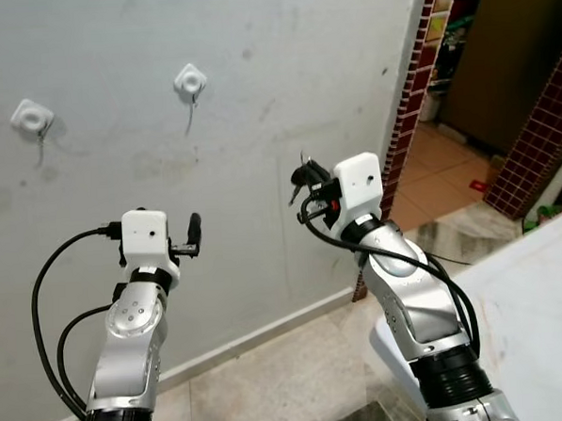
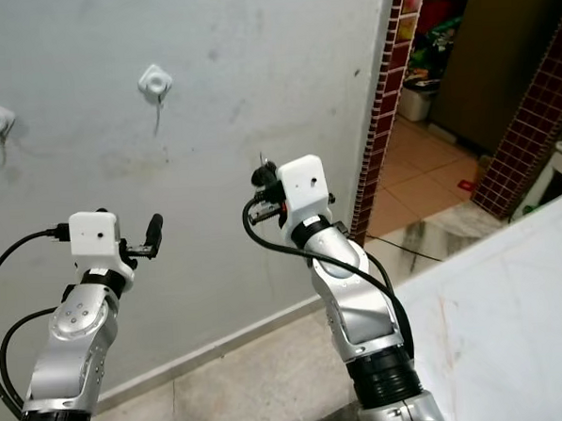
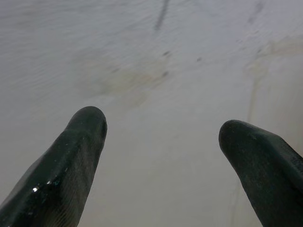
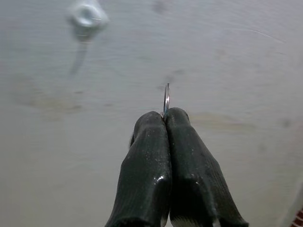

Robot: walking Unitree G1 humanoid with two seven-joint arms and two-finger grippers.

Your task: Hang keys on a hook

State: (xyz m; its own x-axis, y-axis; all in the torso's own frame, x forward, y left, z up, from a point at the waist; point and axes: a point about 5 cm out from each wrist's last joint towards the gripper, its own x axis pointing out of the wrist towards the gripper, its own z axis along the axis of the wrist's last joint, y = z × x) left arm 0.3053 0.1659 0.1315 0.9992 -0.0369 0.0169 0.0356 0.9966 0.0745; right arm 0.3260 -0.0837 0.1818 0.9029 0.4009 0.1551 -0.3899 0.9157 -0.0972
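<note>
Two white square plastic hooks (image 1: 190,81) (image 1: 32,116) side by side on grey plaster wall (image 1: 284,97), red-brick doorway pillar (image 1: 413,81) to its right, both grippers (image 1: 303,179) (image 1: 194,234) below the hooks

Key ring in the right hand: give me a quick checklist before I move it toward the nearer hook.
1. Grip: right hand has its fingers closed together on the key ring, which sticks out edge-on past the tips. Ok.
2. Keys themselves: dark shapes at the hand in the head views, too small to tell. Cannot tell.
3. Target: nearer hook on the grey wall, nothing hanging on it. Ok.
4. Alignment: hook sits up and to the robot's left of the ring, not yet lined up. Not ok.
5. Left hand: open, apart from the path. Ok.
6. Second hook: also free, as fallback. Ok.
</note>
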